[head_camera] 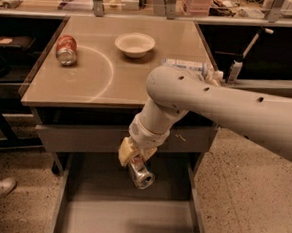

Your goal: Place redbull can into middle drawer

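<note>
Under the gripper (134,160) the middle drawer (128,221) sits open, and since the gripper clasps the redbull can (142,176) tilted above that floor, a release now could send it bouncing or rolling aside.

The redbull can (141,174) is held in the gripper (136,162), which is positioned above the open middle drawer (128,221), before the table (138,83). On the table, a bowl (135,43) is set toward the back, with another can (66,50) laid to its left.

Shiny metal can (142,175) in end effector (133,157)
</note>
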You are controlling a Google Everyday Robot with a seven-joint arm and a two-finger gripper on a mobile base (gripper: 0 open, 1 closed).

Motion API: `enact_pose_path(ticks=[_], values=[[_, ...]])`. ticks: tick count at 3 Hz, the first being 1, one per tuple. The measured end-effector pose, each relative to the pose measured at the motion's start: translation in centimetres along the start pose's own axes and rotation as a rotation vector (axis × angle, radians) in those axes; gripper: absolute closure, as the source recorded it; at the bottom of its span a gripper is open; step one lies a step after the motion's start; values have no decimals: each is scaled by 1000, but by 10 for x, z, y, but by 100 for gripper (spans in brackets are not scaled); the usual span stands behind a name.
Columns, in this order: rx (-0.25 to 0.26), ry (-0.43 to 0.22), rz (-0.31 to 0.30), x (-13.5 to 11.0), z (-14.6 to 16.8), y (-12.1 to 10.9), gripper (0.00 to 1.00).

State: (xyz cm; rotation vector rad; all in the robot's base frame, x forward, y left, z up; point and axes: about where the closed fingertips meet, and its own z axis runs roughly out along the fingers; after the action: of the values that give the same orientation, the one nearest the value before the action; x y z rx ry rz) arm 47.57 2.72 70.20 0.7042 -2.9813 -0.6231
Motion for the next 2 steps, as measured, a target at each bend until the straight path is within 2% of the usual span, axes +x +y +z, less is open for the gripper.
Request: enact_pose_path(ticks=[2], values=[[-16,8,5,3,9,-2,100]])
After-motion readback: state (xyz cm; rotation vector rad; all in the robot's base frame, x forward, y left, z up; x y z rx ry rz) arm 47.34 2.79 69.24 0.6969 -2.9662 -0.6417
